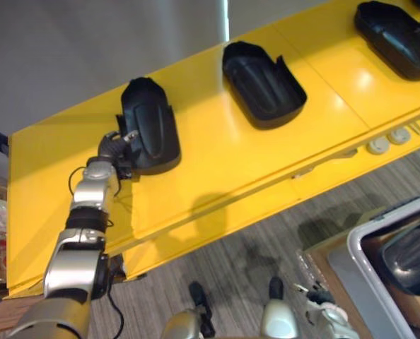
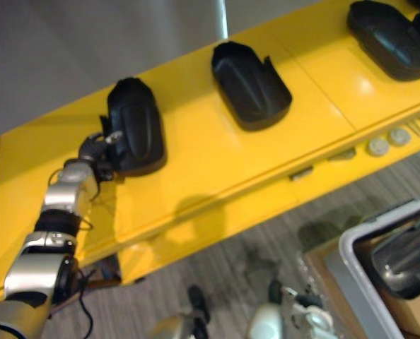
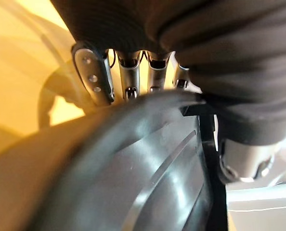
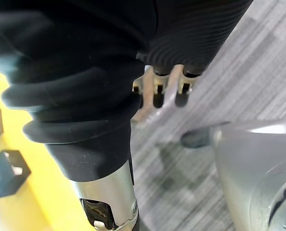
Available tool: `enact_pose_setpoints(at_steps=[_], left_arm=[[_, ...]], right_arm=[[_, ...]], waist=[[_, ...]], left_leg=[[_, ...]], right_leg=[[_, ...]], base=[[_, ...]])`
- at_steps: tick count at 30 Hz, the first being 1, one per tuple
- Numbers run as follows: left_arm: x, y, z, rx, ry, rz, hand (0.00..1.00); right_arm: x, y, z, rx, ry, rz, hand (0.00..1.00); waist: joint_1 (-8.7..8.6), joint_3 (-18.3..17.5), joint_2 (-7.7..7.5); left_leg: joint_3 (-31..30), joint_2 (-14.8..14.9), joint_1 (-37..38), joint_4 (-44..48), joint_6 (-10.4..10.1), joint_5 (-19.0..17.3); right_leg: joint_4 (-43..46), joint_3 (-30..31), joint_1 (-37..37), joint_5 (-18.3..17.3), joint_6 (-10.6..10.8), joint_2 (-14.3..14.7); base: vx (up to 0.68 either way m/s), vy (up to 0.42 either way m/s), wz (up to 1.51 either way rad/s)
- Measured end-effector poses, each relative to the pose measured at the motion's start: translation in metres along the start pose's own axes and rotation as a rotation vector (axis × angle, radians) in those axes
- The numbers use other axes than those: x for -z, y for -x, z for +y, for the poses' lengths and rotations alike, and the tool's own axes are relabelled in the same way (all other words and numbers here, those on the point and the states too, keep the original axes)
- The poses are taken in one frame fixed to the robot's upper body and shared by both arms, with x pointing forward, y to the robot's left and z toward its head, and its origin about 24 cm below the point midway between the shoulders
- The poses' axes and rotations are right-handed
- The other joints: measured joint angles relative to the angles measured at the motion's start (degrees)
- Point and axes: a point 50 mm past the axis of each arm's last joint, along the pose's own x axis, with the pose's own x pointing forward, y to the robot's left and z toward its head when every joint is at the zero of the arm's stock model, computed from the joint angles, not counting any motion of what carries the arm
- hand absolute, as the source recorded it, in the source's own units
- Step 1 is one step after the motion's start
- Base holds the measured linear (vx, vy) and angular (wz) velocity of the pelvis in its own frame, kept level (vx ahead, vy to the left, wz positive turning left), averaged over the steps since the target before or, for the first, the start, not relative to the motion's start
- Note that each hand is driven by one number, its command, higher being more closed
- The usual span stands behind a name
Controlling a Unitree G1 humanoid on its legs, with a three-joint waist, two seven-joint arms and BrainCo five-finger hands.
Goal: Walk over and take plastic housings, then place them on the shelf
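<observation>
Fingers (image 3: pixel 130 72) of left robot hand (image 1: pixel 118 146) curl over housing (image 1: pixel 152 123) rim; right robot hand (image 4: pixel 158 91) hangs slack.

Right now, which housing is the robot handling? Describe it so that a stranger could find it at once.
Find the long yellow shelf crossing the view. Black housings lie in a row on it; the one meant is the leftmost housing. Unlike the middle housing and the others to its right, it has the robot's left hand gripping its left edge.
</observation>
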Motion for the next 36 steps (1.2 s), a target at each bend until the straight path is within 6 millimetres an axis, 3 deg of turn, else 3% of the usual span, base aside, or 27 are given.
enact_pose_setpoints(at_steps=[10,18,23,28,32,36], left_arm=[[0.003,0.002,-0.007,0.049,0.042,-0.014,0.00],[0.011,0.006,0.001,-0.157,-0.267,-0.070,0.00],[-0.005,0.010,0.024,-0.260,-0.362,-0.162,0.00],[-0.040,0.020,0.038,-0.319,-0.404,-0.323,0.00],[-0.040,0.022,0.031,-0.251,-0.374,-0.340,0.00],[-0.045,0.024,0.019,-0.134,-0.211,-0.373,0.00]], right_arm=[[-0.002,-0.001,0.001,-0.003,0.001,-0.007,0.00],[0.002,0.001,-0.002,0.003,0.007,0.001,0.00],[0.009,0.003,-0.006,0.010,0.014,0.019,0.00],[0.014,0.004,-0.012,0.010,0.059,0.034,0.00],[0.016,0.004,-0.021,0.028,0.093,0.046,0.00],[0.018,0.004,-0.024,0.041,0.089,0.052,0.00]], waist=[[0.30,0.0,0.00],[-0.21,-0.2,-0.06],[-0.39,-0.2,0.02],[-0.41,-0.8,0.99],[-0.40,-2.2,3.10],[-0.69,-2.4,3.36]], left_leg=[[-0.3,-0.1,0.3,0.0,0.3,0.2],[-0.4,-0.1,1.2,0.0,0.2,0.2],[-0.9,-0.2,1.3,0.3,0.1,0.4],[-1.8,-0.1,1.2,0.3,-0.3,0.8],[-2.1,-0.2,1.1,0.3,-0.6,1.0],[-3.3,-0.1,1.1,0.3,-0.5,1.5]], right_leg=[[-0.1,-0.3,0.4,0.0,0.0,-0.1],[-0.5,-0.7,1.8,-0.1,0.1,-0.1],[-0.5,-1.3,1.8,-0.3,0.1,-0.1],[-0.2,-1.9,1.9,-0.7,-0.2,-0.1],[0.0,-2.0,1.9,-0.7,-0.2,-0.1],[1.1,-3.0,1.9,-1.4,-0.3,-0.1]], base=[[0.00,0.000,0.00],[0.00,0.000,0.00],[0.02,0.004,0.04],[0.02,0.002,0.07],[0.00,0.000,0.00],[-0.03,0.001,0.10]])
